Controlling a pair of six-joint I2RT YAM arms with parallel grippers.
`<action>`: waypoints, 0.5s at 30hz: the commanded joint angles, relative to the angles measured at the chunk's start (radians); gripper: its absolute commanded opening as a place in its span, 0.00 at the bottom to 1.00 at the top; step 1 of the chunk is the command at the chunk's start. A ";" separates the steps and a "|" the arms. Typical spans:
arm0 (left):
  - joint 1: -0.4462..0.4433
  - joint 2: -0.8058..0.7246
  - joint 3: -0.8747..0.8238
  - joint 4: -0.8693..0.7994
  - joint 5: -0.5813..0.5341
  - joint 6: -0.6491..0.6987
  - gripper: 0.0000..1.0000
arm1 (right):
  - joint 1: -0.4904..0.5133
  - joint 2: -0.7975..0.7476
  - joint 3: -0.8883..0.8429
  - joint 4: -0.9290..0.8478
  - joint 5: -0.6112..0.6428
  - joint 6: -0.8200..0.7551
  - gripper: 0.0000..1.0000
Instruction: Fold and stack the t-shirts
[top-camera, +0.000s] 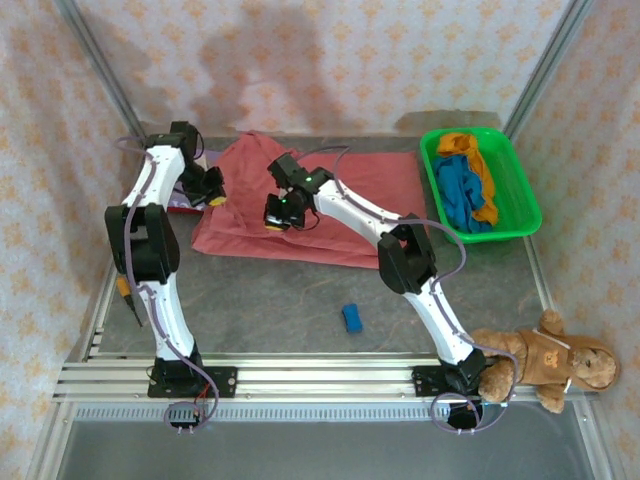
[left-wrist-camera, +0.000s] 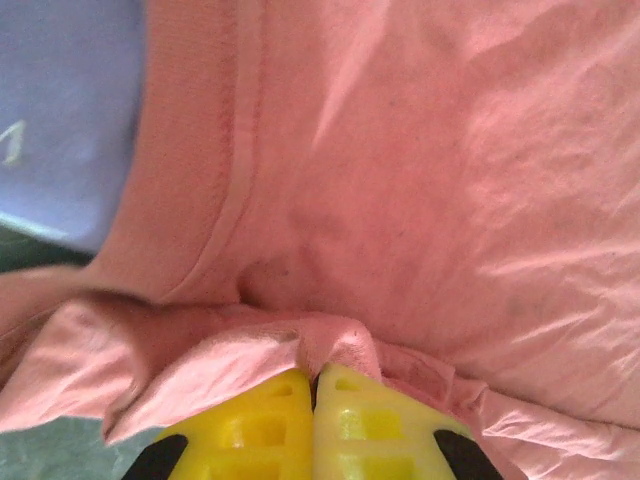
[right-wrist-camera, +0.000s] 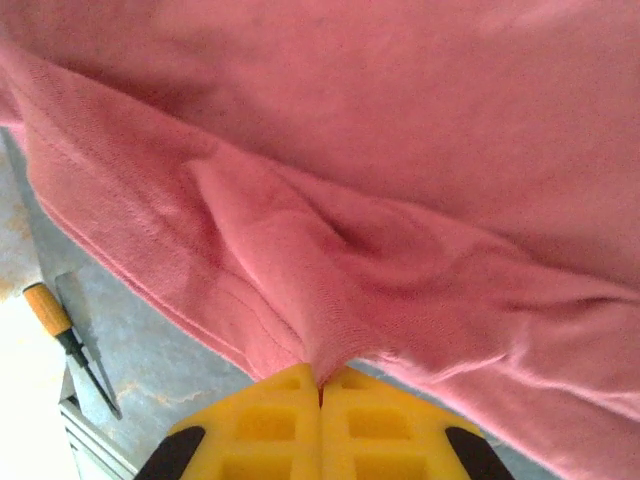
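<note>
Patterned walls (top-camera: 330, 60) are seen around a grey bench (top-camera: 290, 300). In the upper middle of the top view, a pink shirt (top-camera: 350, 200) is spread on the bench, and its near edge is wrinkled.

The left fingers (left-wrist-camera: 295, 415) are closed together, and a fold of the pink shirt's edge is gathered and pinched at their tips. In the top view they are found at the left edge of this shirt. A lilac shirt (left-wrist-camera: 70, 120) is seen in the upper left of the left wrist view, just beside the pink one and touching its edge.

The right fingers (right-wrist-camera: 305, 400) are also closed, and a ridge of the pink shirt is gripped between them and pulled up from the cloth around. In the top view they are placed over the near left part of the shirt, near the left fingers but apart from them.

At the upper right of the top view a green tray (top-camera: 525, 225) is standing, and a blue shirt (top-camera: 462, 195) and an orange shirt (top-camera: 480, 165) are lying crumpled in it. A small blue block (top-camera: 352, 318) is lying on the bare bench in the lower middle. A brown bear (top-camera: 545, 360) is placed at the lower right, beside the right arm's base. A screwdriver (right-wrist-camera: 48, 310) with an orange handle is seen at the left edge of the right wrist view.
</note>
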 joint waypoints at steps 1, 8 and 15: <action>-0.019 0.068 0.140 -0.094 0.007 -0.001 0.00 | -0.030 0.045 0.043 -0.007 -0.026 -0.015 0.00; -0.024 0.156 0.295 -0.098 0.018 -0.026 0.00 | -0.086 0.094 0.079 0.006 -0.057 -0.002 0.00; -0.035 0.263 0.448 -0.146 0.049 -0.042 0.00 | -0.123 0.134 0.127 0.004 -0.069 -0.013 0.00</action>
